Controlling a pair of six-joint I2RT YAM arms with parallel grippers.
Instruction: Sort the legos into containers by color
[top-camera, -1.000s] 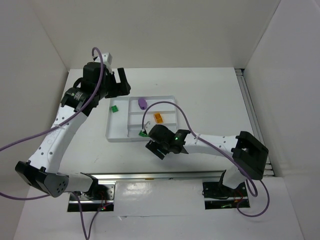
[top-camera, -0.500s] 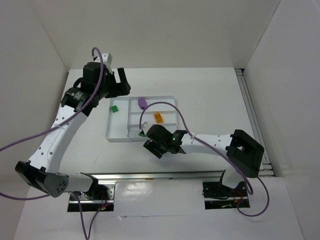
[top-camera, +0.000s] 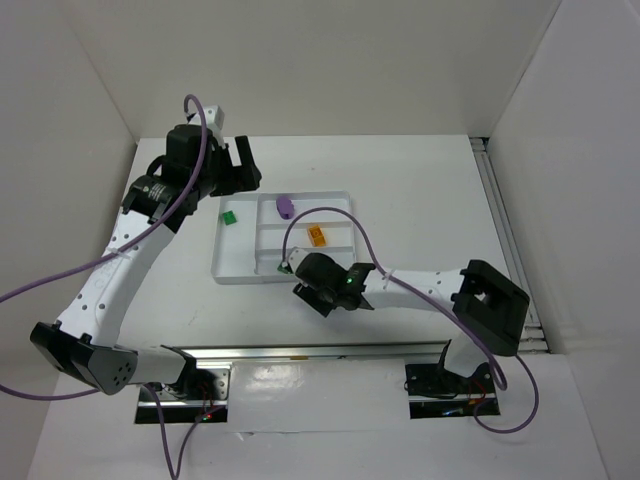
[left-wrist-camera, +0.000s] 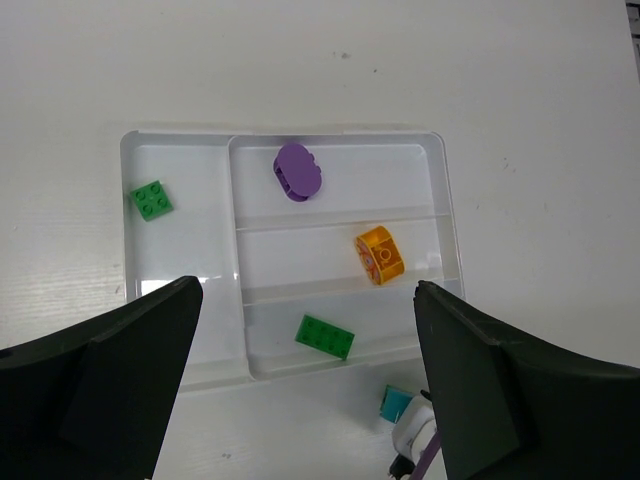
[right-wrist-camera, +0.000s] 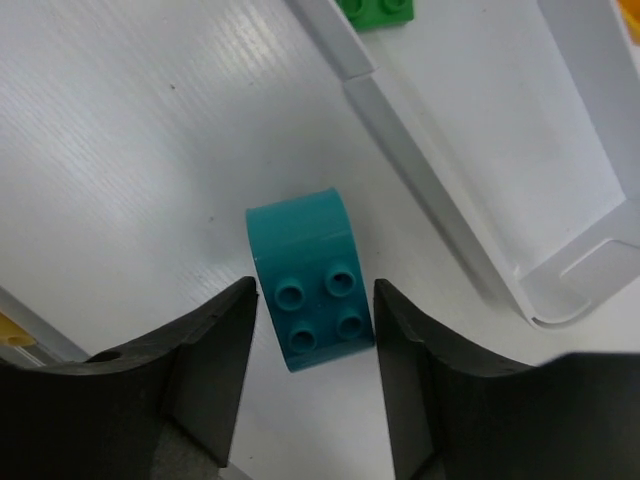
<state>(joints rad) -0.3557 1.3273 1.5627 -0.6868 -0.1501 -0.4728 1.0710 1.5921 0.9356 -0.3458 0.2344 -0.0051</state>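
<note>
Lego (right-wrist-camera: 381, 10), green, half beyond view edge

Cyan brick (right-wrist-camera: 308, 275), one end rounded, four studs up, flat on the worktop between the right jaws, close to both; contact unclear. White tray (left-wrist-camera: 300, 265) lies ahead of the left jaws, its corner just past the right jaws. Long section: square green brick (left-wrist-camera: 151, 200). Short sections, one each: purple rounded piece (left-wrist-camera: 297, 171), orange round piece (left-wrist-camera: 379, 255), oblong green brick (left-wrist-camera: 324, 336).
</note>
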